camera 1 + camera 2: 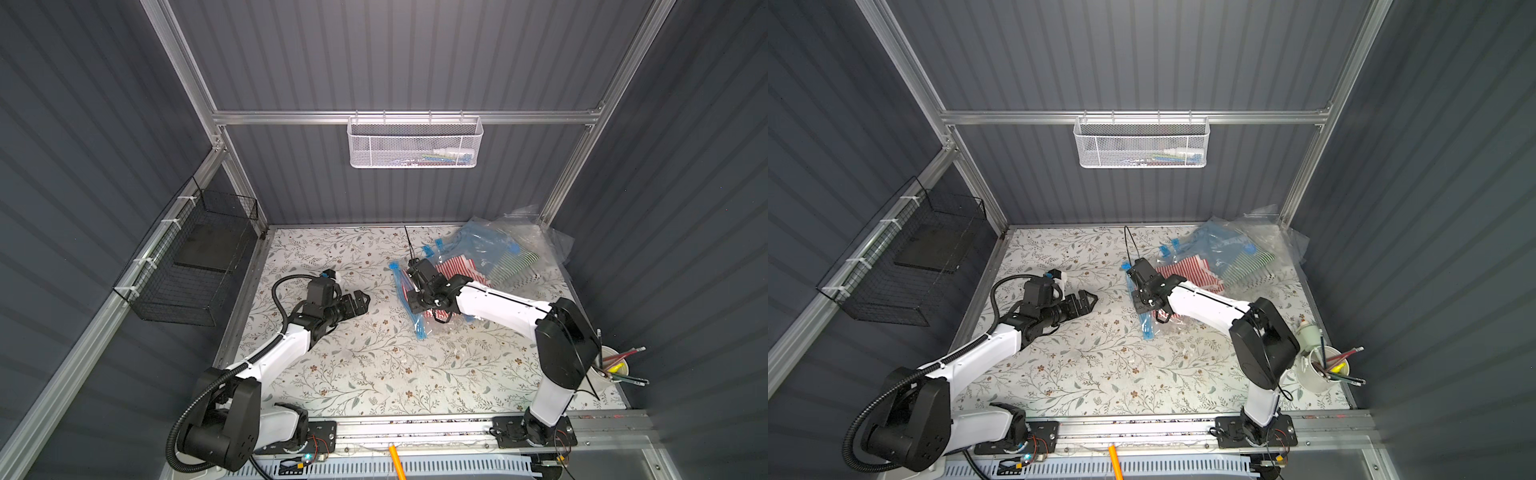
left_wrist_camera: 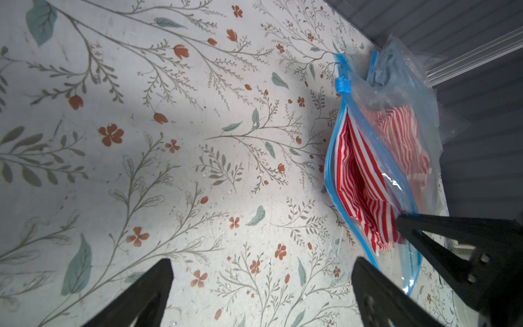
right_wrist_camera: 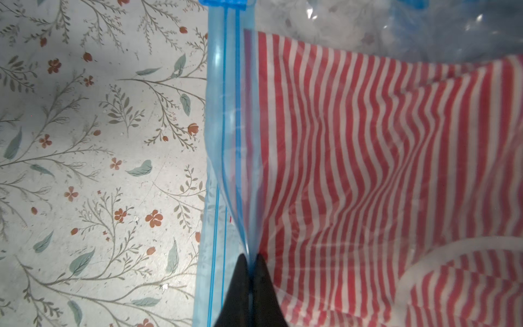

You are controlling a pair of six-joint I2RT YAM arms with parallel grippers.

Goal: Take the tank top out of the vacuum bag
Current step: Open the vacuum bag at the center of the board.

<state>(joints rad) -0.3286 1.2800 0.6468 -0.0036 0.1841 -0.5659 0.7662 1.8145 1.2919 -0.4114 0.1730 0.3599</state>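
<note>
Only wrist view shows right end effector (image 3: pixel 250 259) pinching vacuum bag (image 3: pixel 226 113) lip; left end effector (image 2: pixel 263 263) wide.

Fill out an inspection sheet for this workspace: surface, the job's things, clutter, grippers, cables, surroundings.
Surface: floral table top, with a few small white specks.
Job's things: vacuum bag lies on the right half with its blue zip mouth gaping; the red-and-white striped tank top is inside.
Clutter: second bag with green-striped cloth in the far right corner; cup of pencils and white bottle by the right arm's base.
Grippers: left gripper jaws open over bare table; right gripper jaws shut on the vacuum bag's upper lip.
Cables: black hose along the left arm; thin cable above the right wrist.
Surroundings: white mesh basket on the back rail; black wire basket on the left wall.
</note>
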